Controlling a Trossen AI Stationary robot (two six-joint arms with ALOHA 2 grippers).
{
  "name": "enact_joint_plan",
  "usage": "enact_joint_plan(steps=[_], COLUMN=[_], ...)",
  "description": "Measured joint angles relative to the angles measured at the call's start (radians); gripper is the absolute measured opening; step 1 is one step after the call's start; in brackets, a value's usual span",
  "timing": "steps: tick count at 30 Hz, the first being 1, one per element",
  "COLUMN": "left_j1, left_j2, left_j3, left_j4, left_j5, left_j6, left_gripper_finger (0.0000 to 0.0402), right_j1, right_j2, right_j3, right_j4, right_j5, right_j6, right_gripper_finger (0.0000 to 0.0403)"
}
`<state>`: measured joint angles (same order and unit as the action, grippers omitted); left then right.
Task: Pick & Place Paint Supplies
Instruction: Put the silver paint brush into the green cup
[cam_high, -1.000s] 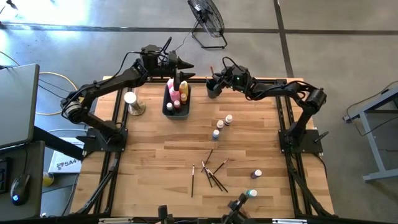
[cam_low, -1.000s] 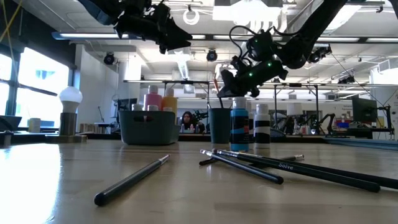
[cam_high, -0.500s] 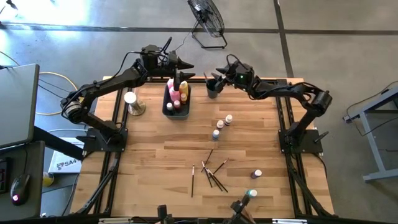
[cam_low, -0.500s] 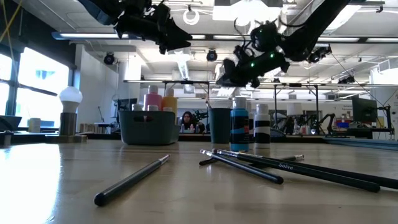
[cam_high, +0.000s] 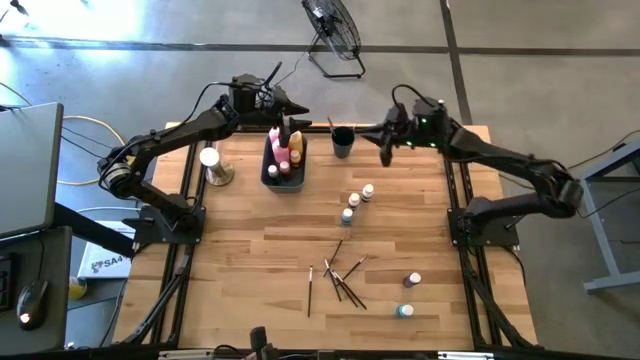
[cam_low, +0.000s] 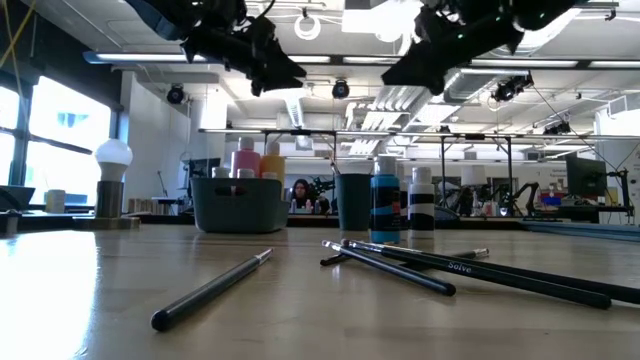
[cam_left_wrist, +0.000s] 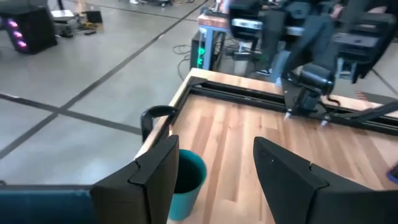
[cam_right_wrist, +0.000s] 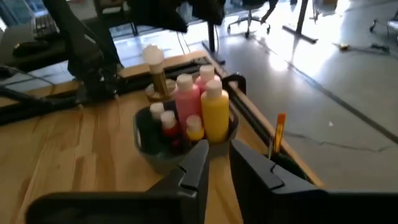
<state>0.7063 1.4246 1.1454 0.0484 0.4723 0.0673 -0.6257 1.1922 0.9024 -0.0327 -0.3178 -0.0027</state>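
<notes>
A dark bin (cam_high: 284, 160) near the far edge holds the tall pink bottle (cam_right_wrist: 188, 102), the yellow bottle (cam_right_wrist: 215, 113) and small capped bottles. Right of it stands a dark cup (cam_high: 342, 143) with a paintbrush (cam_high: 332, 126) upright in it. Three small white-capped bottles (cam_high: 356, 202) stand mid-table, two more (cam_high: 408, 295) near the right front. Loose dark-handled brushes (cam_high: 340, 276) lie toward the near edge. My left gripper (cam_high: 290, 106) hangs open above the bin's far end. My right gripper (cam_high: 386, 148) is open with a narrow gap, in the air right of the cup.
A white knob on a round tan base (cam_high: 212, 165) stands left of the bin. The low view shows the brushes (cam_low: 400, 265) lying close to the near edge, and the bin (cam_low: 235, 203), cup (cam_low: 353, 201) and a blue bottle (cam_low: 385, 206) behind. Bare wood lies left of centre.
My right gripper has drawn back from over the cup, rising and moving toward the table's right edge. The brush it carried a second ago now stands in the cup by itself. My left arm has kept still.
</notes>
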Motion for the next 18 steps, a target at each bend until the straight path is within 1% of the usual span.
enact_joint_plan(steps=[4, 8, 11, 14, 18], left_j1=[0.0, 0.0, 0.0, 0.0, 0.0], left_j2=[0.0, 0.0, 0.0, 0.0, -0.02], left_j3=[0.0, 0.0, 0.0, 0.0, 0.0], left_j4=[0.001, 0.0, -0.005, -0.041, -0.128], left_j5=[-0.018, -0.012, 0.013, 0.037, 0.052], left_j6=[-0.028, -0.011, 0.015, 0.048, 0.11], left_gripper_finger=[0.0205, 0.0205, 0.0201, 0.0179, 0.0131], right_j1=[0.028, 0.061, 0.079, 0.082, 0.081], right_j2=[-0.071, -0.111, -0.128, -0.132, -0.128], right_j3=[0.0, 0.0, 0.0, 0.0, 0.0], right_j4=[-0.107, -0.133, -0.137, -0.142, -0.152], right_j5=[0.061, 0.122, 0.155, 0.158, 0.128], right_j6=[-0.001, 0.005, 0.043, 0.059, 0.041], right_gripper_finger=[0.0027, 0.0007, 0.0004, 0.0005, 0.0003])
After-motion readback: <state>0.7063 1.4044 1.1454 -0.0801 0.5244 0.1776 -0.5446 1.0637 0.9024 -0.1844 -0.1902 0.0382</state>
